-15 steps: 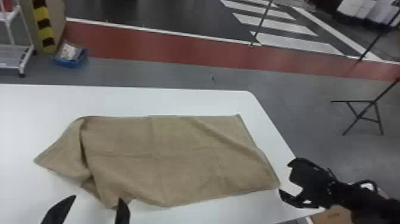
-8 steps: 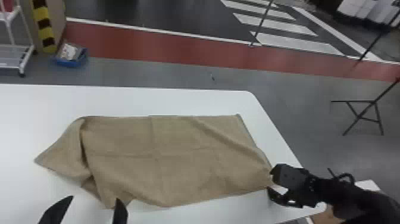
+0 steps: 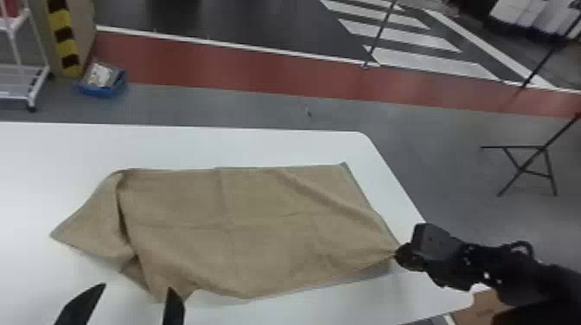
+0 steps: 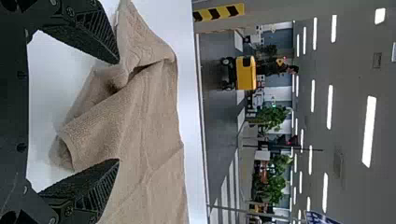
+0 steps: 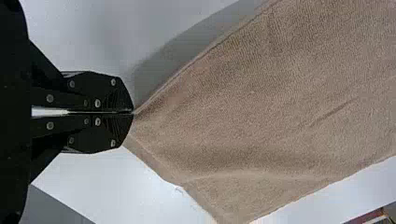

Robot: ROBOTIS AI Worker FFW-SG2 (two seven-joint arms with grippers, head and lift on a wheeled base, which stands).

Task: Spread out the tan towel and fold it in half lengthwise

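Pointing forward at the near edge, your left gripper is empty, fingers spread. Your right arm slants in from the right, its right gripper clenched on the raised near right corner of the tan towel, which lies across the white table.

Interior of a large industrial hall, of the factory or warehouse type. Indicative features: a dark grey floor bordered by a broad, flat red band and marked with slanting white painted stripes; a yellow-and-black striped upright guard; a white metal rack on castors; a boxy yellow wheeled machine; and rows of long white ceiling lights.
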